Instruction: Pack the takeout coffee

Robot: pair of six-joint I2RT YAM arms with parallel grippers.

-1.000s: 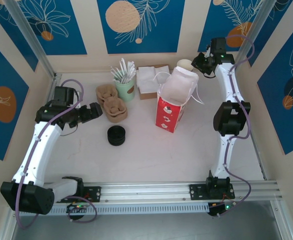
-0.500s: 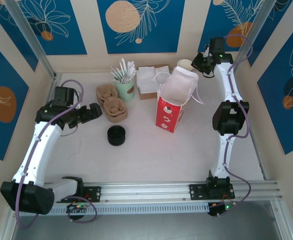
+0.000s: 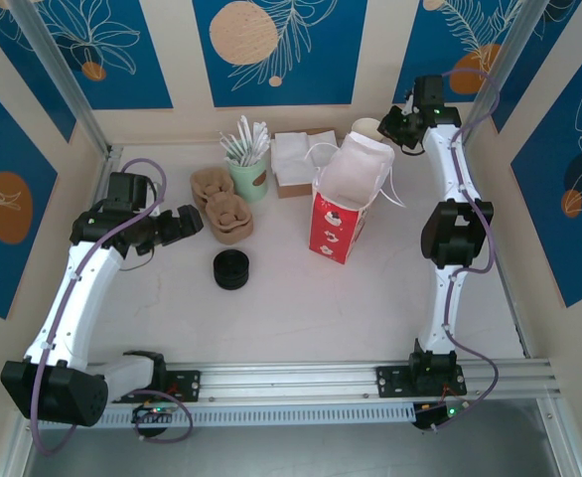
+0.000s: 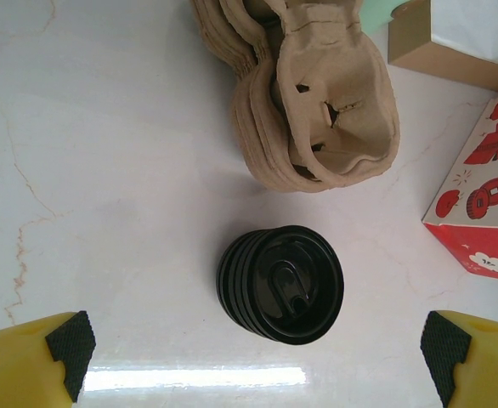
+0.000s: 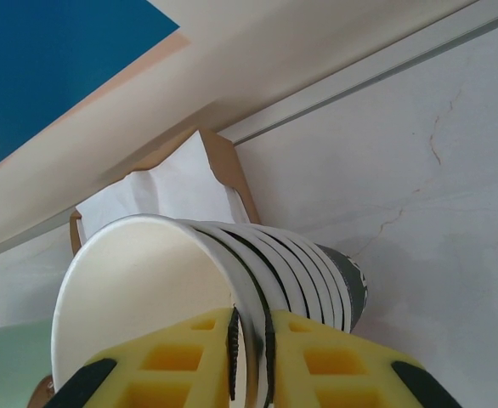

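Our white marbled bench (image 3: pixel 301 298) and what stands on it.
We see a red paper bag (image 3: pixel 343 224) upright mid-bench, black lids (image 3: pixel 232 269) stacked to its left, and behind them pulp cup carriers (image 3: pixel 221 204), a mint-green cup (image 3: pixel 250 177) of sticks, a napkin box (image 3: pixel 293 159) and a stack of paper cups (image 3: pixel 367 127).

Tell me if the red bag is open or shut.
Open: the red bag stands upright, its mouth spread wide, with the white inside showing from above.
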